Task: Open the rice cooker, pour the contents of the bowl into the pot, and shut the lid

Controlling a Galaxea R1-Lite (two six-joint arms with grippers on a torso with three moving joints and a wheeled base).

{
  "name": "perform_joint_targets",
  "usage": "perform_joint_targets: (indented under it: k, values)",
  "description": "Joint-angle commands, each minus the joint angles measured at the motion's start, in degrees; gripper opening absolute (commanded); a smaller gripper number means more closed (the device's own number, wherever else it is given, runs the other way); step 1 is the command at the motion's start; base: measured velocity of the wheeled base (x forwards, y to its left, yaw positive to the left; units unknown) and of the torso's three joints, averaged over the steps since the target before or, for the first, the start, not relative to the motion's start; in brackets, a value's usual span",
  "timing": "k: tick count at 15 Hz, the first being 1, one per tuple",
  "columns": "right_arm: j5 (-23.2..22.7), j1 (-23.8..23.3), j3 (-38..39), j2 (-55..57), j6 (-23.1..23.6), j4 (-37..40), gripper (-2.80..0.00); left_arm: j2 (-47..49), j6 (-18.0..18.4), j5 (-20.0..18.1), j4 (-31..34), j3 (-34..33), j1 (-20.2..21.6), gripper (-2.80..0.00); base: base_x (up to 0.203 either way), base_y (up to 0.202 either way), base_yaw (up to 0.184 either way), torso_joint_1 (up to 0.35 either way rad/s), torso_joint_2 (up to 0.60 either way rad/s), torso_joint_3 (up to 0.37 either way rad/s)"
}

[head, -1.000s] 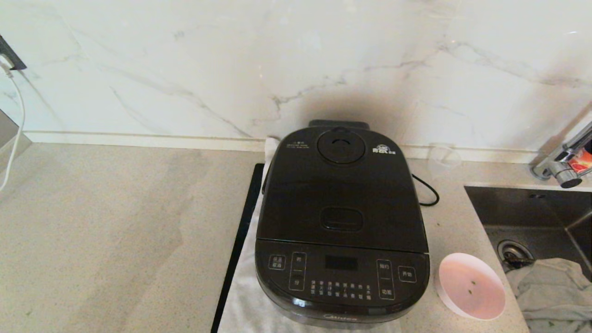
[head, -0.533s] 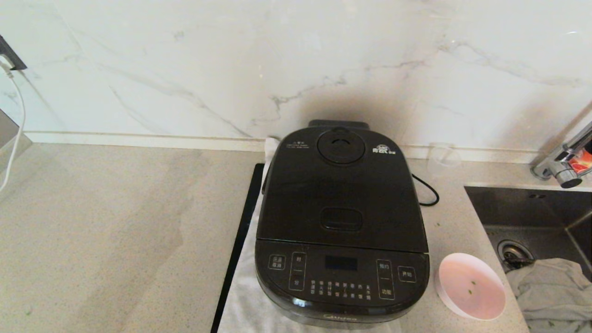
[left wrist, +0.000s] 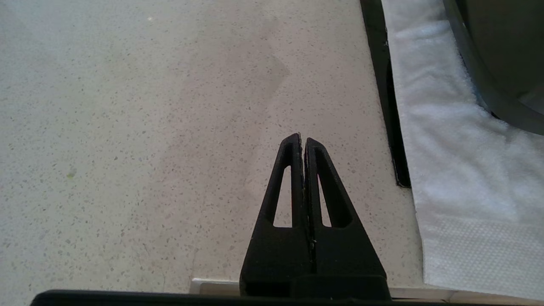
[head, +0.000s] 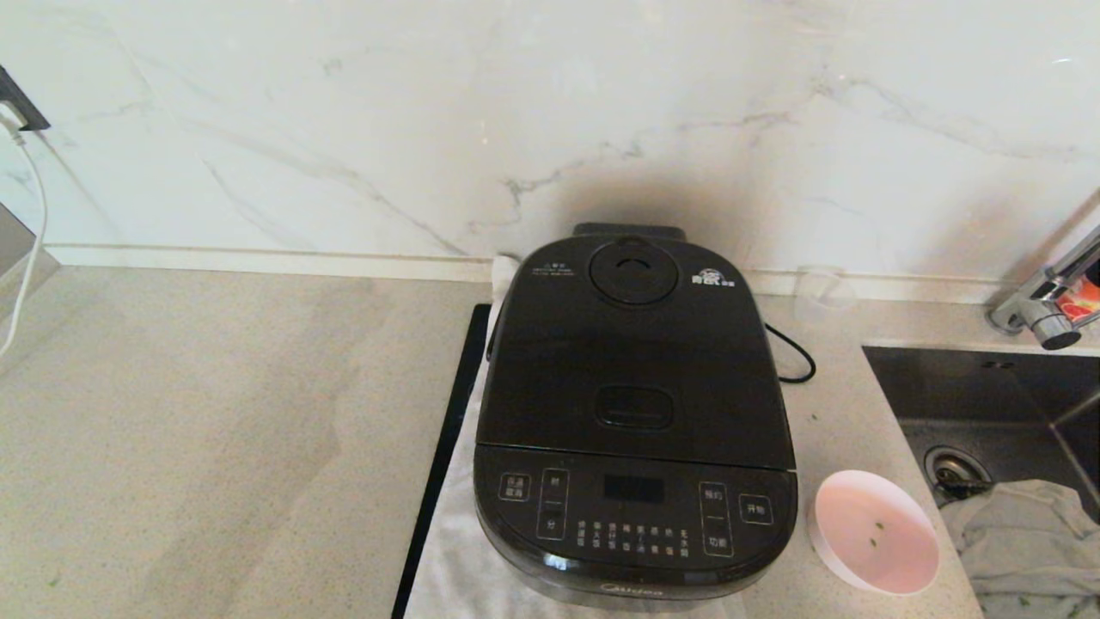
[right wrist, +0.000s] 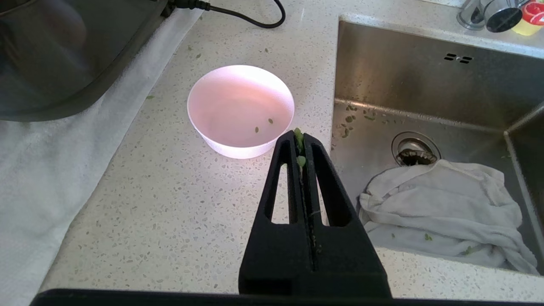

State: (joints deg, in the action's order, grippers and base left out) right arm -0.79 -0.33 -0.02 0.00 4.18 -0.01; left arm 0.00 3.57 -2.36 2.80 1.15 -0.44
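Observation:
The glossy black rice cooker (head: pixel 634 413) stands mid-counter with its lid (head: pixel 636 344) shut, so the pot is hidden. To its right sits the small pinkish-white bowl (head: pixel 875 531), upright on the counter. In the right wrist view the bowl (right wrist: pixel 241 110) holds only two green bits (right wrist: pixel 263 125). My right gripper (right wrist: pixel 301 135) hovers just in front of the bowl, shut, with small green scraps stuck between its tips. My left gripper (left wrist: pixel 302 139) is shut and empty over bare counter, left of the cooker. Neither arm shows in the head view.
A white towel (head: pixel 455 550) on a black board (head: pixel 447 447) lies under the cooker. A steel sink (head: pixel 988 387) at the right holds a crumpled cloth (head: pixel 1023 533), below a faucet (head: pixel 1044 309). A clear glass cup (head: pixel 825 297) and the power cord (head: pixel 795 352) sit behind the bowl.

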Motion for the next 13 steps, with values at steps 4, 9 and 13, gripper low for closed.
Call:
perform_joint_targets:
  k: [4,9,13]
  values:
    - [-0.26,-0.02,-0.06,0.26,-0.32,0.35,-2.8,0.0,0.03,-0.01,0.01,0.0,0.0,-2.8,0.0,0.0,0.0,0.0,0.0,0.0]
    - [-0.26,0.07,-0.46,0.18,-0.31,1.79,-2.8,0.0,0.03,-0.01,0.01,0.0,0.0,-2.8,0.0,0.0,0.0,0.0,0.0,0.0]
    - [-0.35,0.07,-0.24,0.28,-0.05,0.7,-2.8,0.0,0.03,-0.01,0.01,0.0,0.0,-2.8,0.0,0.0,0.0,0.0,0.0,0.0]
